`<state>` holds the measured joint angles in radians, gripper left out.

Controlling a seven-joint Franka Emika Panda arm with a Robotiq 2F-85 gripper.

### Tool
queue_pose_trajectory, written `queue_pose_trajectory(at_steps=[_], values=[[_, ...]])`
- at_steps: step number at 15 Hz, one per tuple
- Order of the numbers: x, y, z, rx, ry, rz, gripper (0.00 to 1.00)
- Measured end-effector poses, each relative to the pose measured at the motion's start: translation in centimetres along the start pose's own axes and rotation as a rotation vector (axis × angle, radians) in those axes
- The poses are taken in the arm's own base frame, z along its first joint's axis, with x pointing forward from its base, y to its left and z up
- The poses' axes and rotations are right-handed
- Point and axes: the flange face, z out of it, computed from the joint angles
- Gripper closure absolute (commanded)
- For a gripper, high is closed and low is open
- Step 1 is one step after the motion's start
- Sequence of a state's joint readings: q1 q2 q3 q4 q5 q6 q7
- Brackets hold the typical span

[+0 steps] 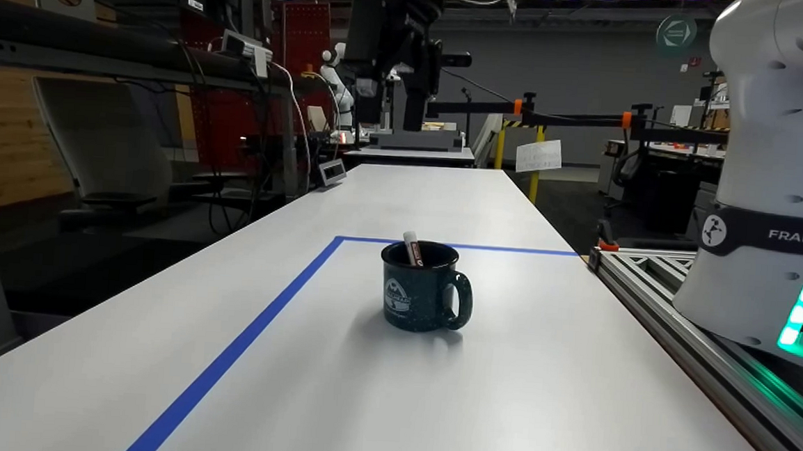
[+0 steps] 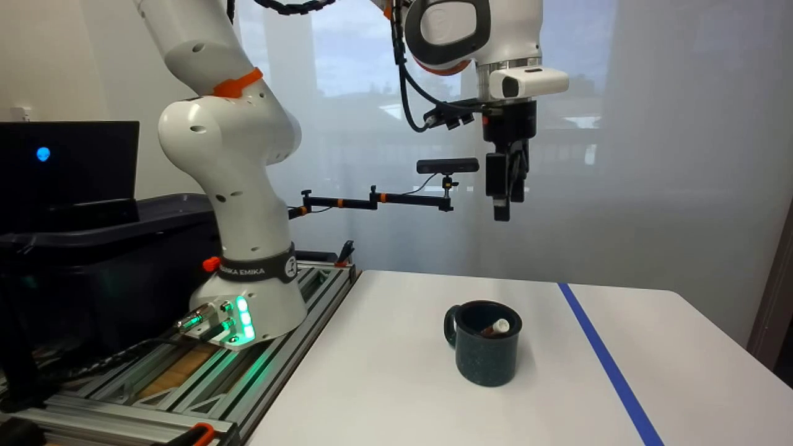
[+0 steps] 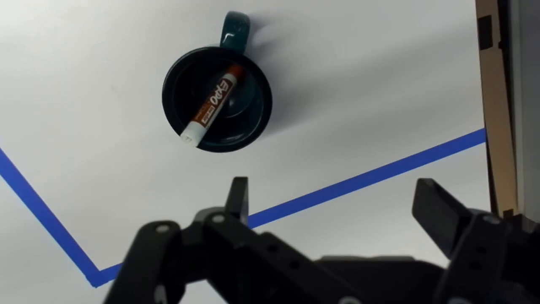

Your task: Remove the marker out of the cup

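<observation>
A slim reddish-brown cylindrical marker (image 3: pixel 215 101) leans inside a squat, dark blue-green mug (image 1: pixel 416 300), its white end above the rim. In an exterior view, blue tape (image 1: pixel 249 335) crosses the smooth white table (image 1: pixel 516 407) on the mug's left and far sides. The black two-fingered gripper (image 3: pixel 332 183) hangs above, fingers spread wide.

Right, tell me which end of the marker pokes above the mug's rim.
The white end; the orange-brown end sits down inside the mug, toward the handle.

Robotics lab: Franka arm (image 2: pixel 229 139) on metal rails (image 2: pixel 297 347), blue-lined table (image 1: pixel 573 375), second robot arm (image 1: pixel 342 95) behind.
</observation>
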<state>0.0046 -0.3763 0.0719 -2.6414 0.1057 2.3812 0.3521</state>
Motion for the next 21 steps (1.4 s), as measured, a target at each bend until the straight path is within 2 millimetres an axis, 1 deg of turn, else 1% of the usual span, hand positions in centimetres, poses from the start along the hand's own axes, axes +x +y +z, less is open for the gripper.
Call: queue_pose_trajectory(at_steps=[3, 5, 7, 11, 18, 21], values=[[-0.3, 0.6, 2.5, -0.022, -0.037, 0.01, 0.0], [-0.2, 1.3, 3.9, -0.041, -0.011, 0.032, 0.0], [-0.2, 2.0, 4.9, -0.066, 0.041, 0.061, 0.0], [-0.3, 3.2, 6.4, -0.098, 0.106, 0.128, 0.0], [0.2, 4.9, 8.3, -0.143, 0.119, 0.26, 0.0], [-0.1, 5.0, 9.5, -0.16, 0.1, 0.284, 0.0]])
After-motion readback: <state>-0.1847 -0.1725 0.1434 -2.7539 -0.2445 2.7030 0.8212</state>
